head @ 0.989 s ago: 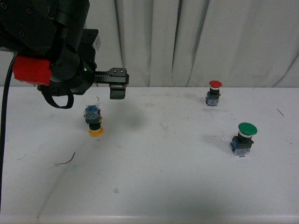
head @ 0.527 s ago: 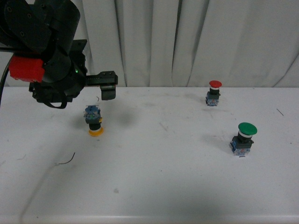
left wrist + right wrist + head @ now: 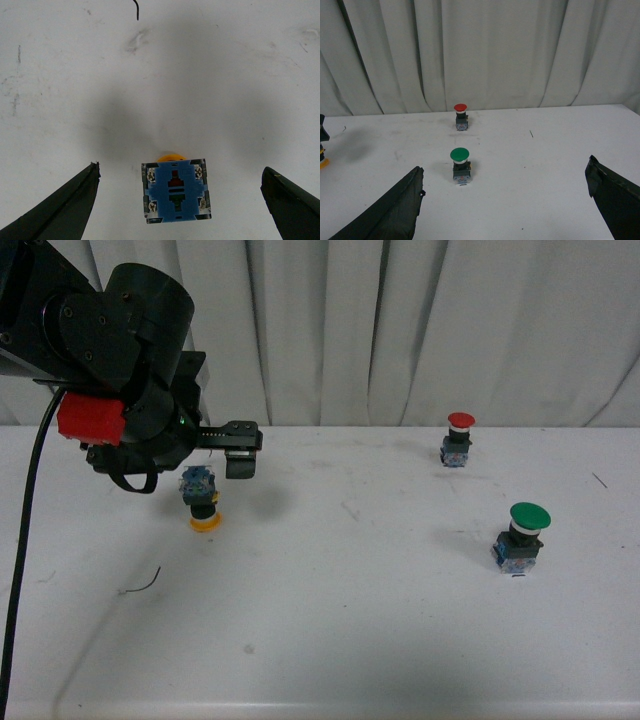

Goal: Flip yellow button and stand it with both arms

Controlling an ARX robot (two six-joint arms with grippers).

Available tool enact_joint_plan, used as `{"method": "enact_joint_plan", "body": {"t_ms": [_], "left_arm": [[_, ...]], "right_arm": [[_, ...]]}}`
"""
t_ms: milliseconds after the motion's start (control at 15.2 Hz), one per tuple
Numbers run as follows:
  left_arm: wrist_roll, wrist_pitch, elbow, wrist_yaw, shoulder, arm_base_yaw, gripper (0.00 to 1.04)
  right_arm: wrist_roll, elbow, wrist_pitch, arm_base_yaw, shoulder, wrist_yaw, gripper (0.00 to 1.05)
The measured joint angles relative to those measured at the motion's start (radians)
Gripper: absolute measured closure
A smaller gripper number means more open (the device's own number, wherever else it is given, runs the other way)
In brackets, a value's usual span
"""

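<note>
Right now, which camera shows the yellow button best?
The left wrist view: it looks down on the blue contact block of the yellow button, inside the open left gripper. The front view shows it small, cap-down. The right wrist view catches perhaps a yellow sliver at its edge.

Yellow button (image 3: 202, 502): small switch, upside down, standing on its round yellow-orange cap; black collar above cap, blue-grey contact block on top with screw terminals facing up. Sits on white table (image 3: 400, 620), left side, nearer far edge than near edge.

Left arm (image 3: 120, 370): bulky, black, red patch, black cable hanging. Left gripper (image 3: 243, 448) hangs over button, fingers spread wide, clear of block.

Right gripper (image 3: 505, 165): black fingers spread wide, above table.
</note>
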Motion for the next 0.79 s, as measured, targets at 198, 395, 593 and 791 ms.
{"method": "enact_joint_plan", "body": {"t_ms": [198, 395, 593, 791], "left_arm": [[0.012, 0.014, 0.001, -0.016, 0.000, -0.008, 0.07], [0.016, -0.004, 0.001, -0.015, 0.001, -0.008, 0.07], [0.018, -0.010, 0.001, -0.020, 0.012, -0.007, 0.08], [0.017, -0.006, 0.000, -0.026, 0.035, -0.007, 0.19]], "right_arm": [[0.000, 0.000, 0.000, 0.000, 0.000, 0.000, 0.06], [0.000, 0.000, 0.000, 0.000, 0.000, 0.000, 0.06], [0.000, 0.000, 0.000, 0.000, 0.000, 0.000, 0.06], [0.000, 0.000, 0.000, 0.000, 0.000, 0.000, 0.06]]}}
